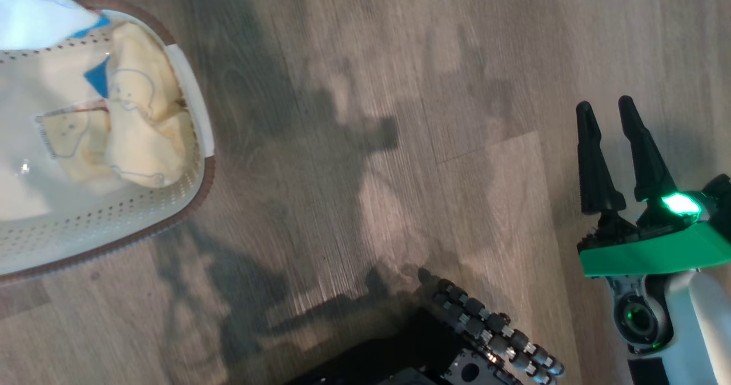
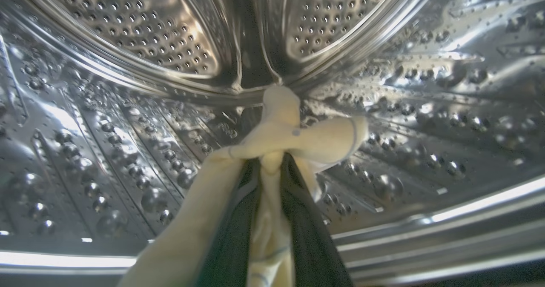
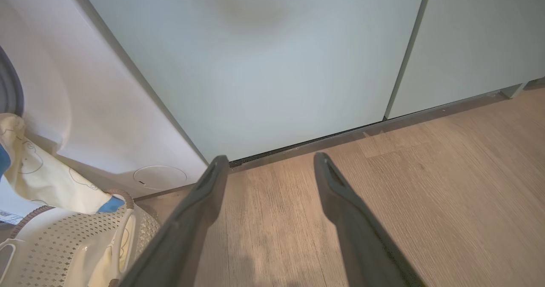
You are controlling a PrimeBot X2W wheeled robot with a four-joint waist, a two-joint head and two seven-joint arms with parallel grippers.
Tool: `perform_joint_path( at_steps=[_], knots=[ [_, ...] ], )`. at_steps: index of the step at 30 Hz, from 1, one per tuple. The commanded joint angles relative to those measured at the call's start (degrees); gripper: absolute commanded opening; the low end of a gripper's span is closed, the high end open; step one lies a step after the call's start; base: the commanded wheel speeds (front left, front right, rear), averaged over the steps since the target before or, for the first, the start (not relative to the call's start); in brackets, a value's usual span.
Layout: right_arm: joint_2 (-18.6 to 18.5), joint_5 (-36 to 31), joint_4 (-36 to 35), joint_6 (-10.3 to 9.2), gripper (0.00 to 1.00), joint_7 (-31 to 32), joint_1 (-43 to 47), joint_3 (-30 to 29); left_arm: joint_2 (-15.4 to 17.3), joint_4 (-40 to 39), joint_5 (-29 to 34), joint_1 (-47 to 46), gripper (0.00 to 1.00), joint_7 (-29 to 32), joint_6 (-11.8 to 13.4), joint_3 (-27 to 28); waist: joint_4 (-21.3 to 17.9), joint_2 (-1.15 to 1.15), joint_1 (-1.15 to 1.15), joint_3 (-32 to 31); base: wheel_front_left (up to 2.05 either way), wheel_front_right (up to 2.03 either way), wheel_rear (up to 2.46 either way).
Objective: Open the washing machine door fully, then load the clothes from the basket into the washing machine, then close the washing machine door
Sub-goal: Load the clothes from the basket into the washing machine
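Left gripper (image 2: pixel 271 161): closed tight on yellow garment (image 2: pixel 298 138), deep inside drum (image 2: pixel 127 44) of washing machine (image 3: pixel 85 121), steel wall close all round.
Right gripper (image 1: pixel 604 106): spread wide, empty, over bare floor (image 1: pixel 400 145), open room around.
Basket (image 1: pixel 201 185): upper left of head view, clothes (image 1: pixel 143 122) inside, near washing machine front.
Label (image 3: pixel 7 214): print unreadable.

Your left gripper (image 2: pixel 272 161) is nearly closed. Its two dark fingers (image 2: pixel 232 236) stand close together and pinch a pale yellow garment (image 2: pixel 279 129), which bunches out past the tips. Your right gripper (image 1: pixel 604 106) holds nothing. In the head view it sits at the lower right, fingers pointing up with a gap between them, above the green wrist housing (image 1: pixel 645 253), a lit green lamp (image 1: pixel 679 204) and the pale forearm (image 1: pixel 708 328). Its own wrist view shows the jaws spread wide.
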Motion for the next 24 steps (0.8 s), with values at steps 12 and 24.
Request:
perform_joint_path(
  at_steps=[12, 24],
  knots=[
    [-0.9, 1.4, -1.8, -0.16, 1.00, -0.5, 0.2, 0.5, 0.7, 1.2, 3.2, -12.1, 0.00, -18.5, 2.6, -0.1, -0.7, 0.00, 0.00, 2.8, 0.00, 0.00, 0.00],
    [-0.9, 1.6, -0.9, -0.16, 1.00, -0.5, -1.1, 1.0, -0.5, 11.3, -0.7, -13.0, 0.44, -13.5, 0.2, 0.4, -0.2, 0.00, 0.00, 3.1, 0.00, 0.00, 0.00]
  ],
)
